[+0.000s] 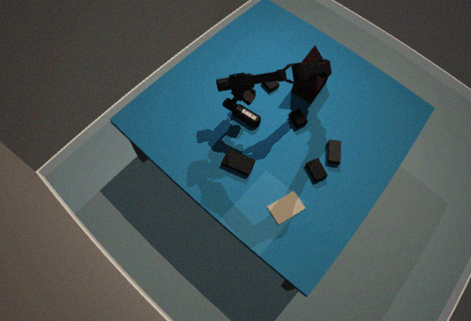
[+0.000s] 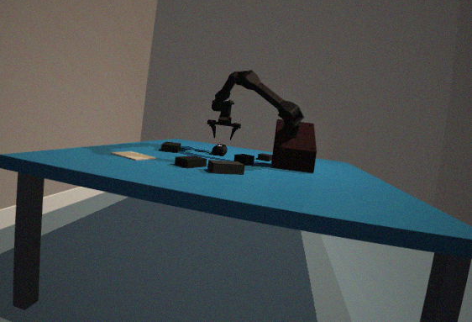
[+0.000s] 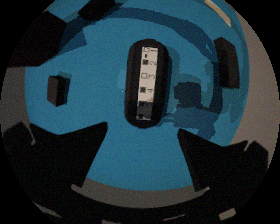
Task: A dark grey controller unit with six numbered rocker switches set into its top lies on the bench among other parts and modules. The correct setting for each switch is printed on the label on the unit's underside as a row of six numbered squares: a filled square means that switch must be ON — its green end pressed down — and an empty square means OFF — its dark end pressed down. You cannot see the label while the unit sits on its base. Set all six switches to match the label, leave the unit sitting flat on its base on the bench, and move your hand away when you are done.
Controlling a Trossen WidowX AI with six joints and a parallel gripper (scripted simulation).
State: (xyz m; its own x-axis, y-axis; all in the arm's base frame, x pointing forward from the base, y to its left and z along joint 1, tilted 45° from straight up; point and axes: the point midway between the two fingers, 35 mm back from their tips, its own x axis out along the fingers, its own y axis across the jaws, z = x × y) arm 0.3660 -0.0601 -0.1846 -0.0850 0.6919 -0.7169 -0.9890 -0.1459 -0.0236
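The dark controller unit (image 1: 255, 124) (image 2: 219, 150) (image 3: 132, 85) is a rounded bar lying on the blue bench, with its white label (image 3: 149, 82) facing up. In the wrist view the label's squares 1 and 3 look empty, and 2 and 4 look filled. Squares 5 and 6 are in shadow and look dark; I cannot read them surely. The rocker switches are hidden. My gripper (image 1: 238, 100) (image 2: 222, 138) (image 3: 144, 130) is open and empty. It hangs above the bench near the unit, its fingers spread wide, touching nothing.
A dark block (image 1: 238, 163) (image 2: 170, 147) (image 3: 227, 62) lies beside the unit. Other dark blocks (image 1: 333, 152) (image 1: 316, 170) (image 1: 297, 119) and one small block (image 1: 271, 86) (image 2: 264, 157) lie around. A tan card (image 1: 287, 208) (image 2: 133, 155) lies flat. The arm stands on a dark red box (image 2: 294, 158).
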